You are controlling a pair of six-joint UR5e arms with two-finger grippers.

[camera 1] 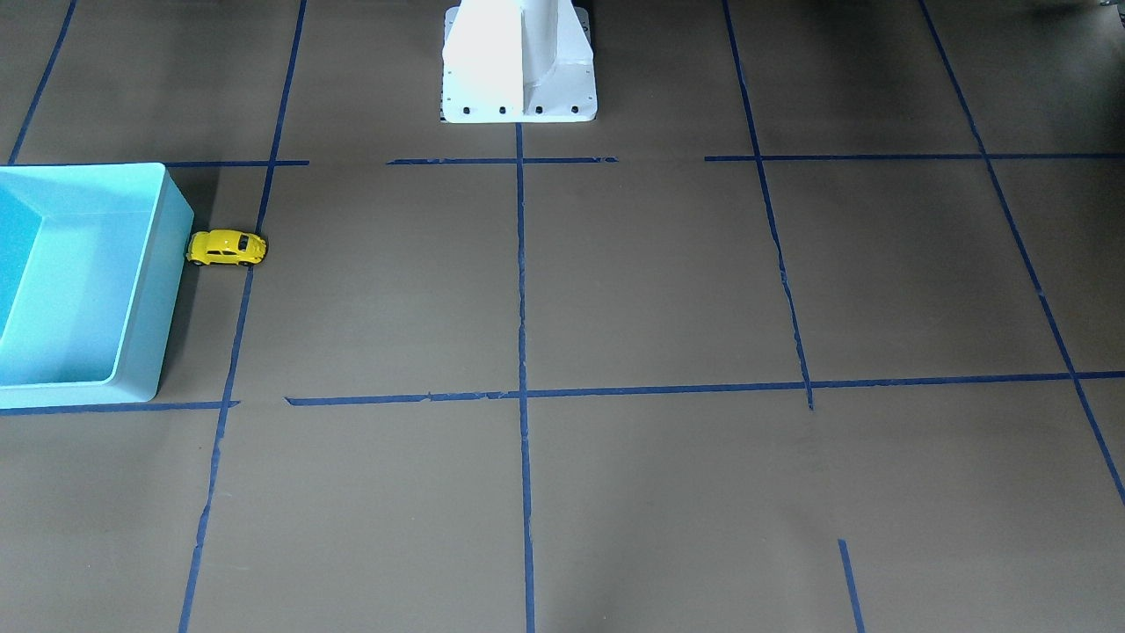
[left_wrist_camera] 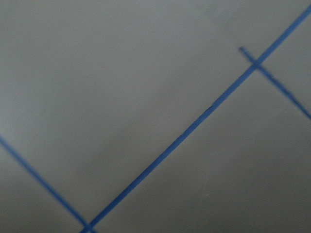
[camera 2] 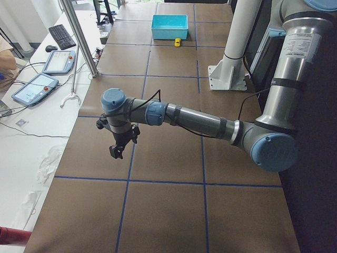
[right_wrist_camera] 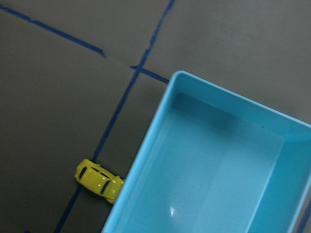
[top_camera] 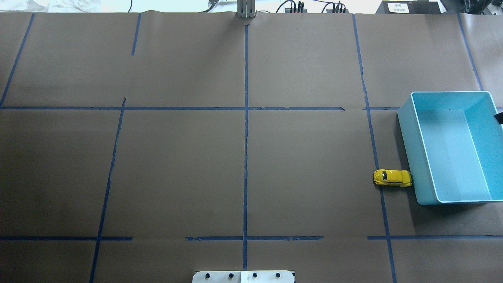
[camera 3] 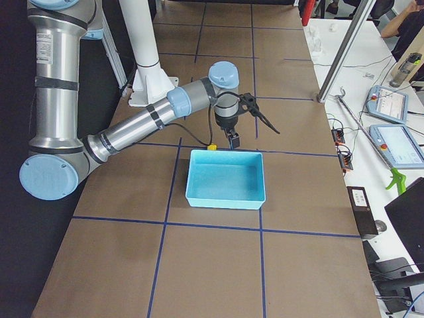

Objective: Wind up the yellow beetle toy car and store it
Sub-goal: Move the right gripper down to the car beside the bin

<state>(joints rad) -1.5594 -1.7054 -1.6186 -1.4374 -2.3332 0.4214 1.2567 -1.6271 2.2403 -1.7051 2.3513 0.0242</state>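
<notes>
The yellow beetle toy car [camera 1: 226, 248] stands on its wheels on the brown table, one end against the outer wall of the light blue bin [camera 1: 167, 290]. It also shows in the overhead view [top_camera: 392, 177], the exterior left view [camera 2: 178, 42], the exterior right view [camera 3: 212, 147] and the right wrist view [right_wrist_camera: 99, 180]. The bin [top_camera: 408, 153] is empty. My right gripper [camera 3: 233, 140] hangs above the bin's rim near the car; I cannot tell if it is open. My left gripper [camera 2: 116, 152] hangs over bare table far from the car; it is open.
The robot's white pedestal [camera 1: 518, 70] stands at the table's middle edge. Blue tape lines [top_camera: 246, 137] grid the brown surface. A side bench with teach pendants [camera 2: 32, 88] and a metal post [camera 2: 79, 37] runs along the table's far side.
</notes>
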